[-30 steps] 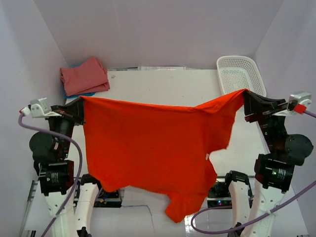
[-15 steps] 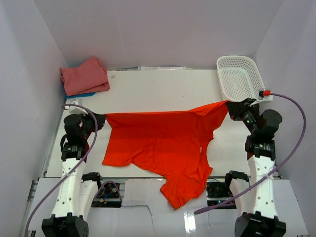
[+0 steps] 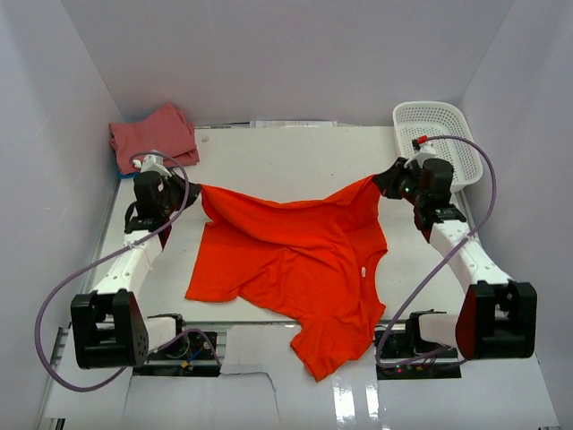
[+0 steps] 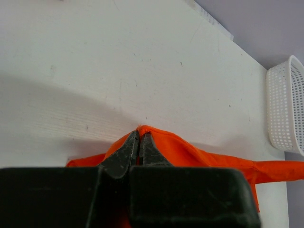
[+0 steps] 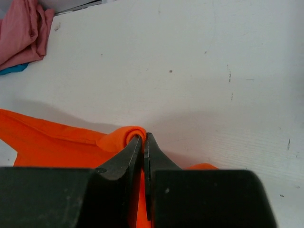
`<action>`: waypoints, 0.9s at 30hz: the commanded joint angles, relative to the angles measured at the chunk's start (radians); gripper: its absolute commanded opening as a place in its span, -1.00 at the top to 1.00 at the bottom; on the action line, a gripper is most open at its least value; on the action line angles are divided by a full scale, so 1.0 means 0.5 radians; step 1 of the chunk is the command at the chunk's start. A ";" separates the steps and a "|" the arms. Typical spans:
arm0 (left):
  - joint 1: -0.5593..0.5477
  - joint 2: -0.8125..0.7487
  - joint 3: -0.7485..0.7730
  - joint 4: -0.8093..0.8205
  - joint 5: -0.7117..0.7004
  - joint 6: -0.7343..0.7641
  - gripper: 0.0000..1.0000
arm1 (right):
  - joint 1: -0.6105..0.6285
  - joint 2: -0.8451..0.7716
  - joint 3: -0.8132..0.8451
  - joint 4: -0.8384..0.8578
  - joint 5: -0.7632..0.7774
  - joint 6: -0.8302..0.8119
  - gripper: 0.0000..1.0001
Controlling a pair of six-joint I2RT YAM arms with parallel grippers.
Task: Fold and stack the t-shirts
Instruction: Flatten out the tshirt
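Note:
The large orange-red t-shirt [image 3: 291, 260] lies spread over the table, its lower part hanging over the near edge. My left gripper [image 3: 194, 192] is shut on its far left corner, and in the left wrist view the cloth [image 4: 190, 152] bunches round the closed jaws [image 4: 139, 135]. My right gripper [image 3: 380, 183] is shut on the far right corner, where the fabric [image 5: 118, 137] curls over the jaw tips [image 5: 143, 137]. The salmon-pink t-shirt [image 3: 152, 136] lies folded at the back left on a blue t-shirt [image 3: 134, 171], of which only an edge shows.
A white mesh basket [image 3: 437, 139] stands at the back right, just behind the right wrist. White walls close in the table on the left, right and back. Purple cables loop from both arms.
Both arms have swung forward and down from high and wide. The orange-red t-shirt, held stretched in the air a second ago, now lies on the table with its held corners drawn closer together.

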 commanded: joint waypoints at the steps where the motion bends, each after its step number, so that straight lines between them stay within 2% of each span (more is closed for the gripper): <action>1: -0.011 0.185 0.124 0.188 -0.038 0.009 1.00 | 0.020 0.159 0.226 0.181 0.091 -0.081 0.85; 6: -0.044 0.477 0.240 0.247 -0.087 -0.031 1.00 | 0.027 0.502 0.453 0.141 0.098 -0.161 0.85; 12: -0.182 0.797 0.486 0.314 -0.173 0.012 1.00 | 0.030 0.815 0.714 0.104 0.134 -0.207 0.85; 27: -0.186 1.389 1.020 0.339 -0.130 0.134 1.00 | 0.023 1.312 1.125 0.166 0.340 -0.256 0.85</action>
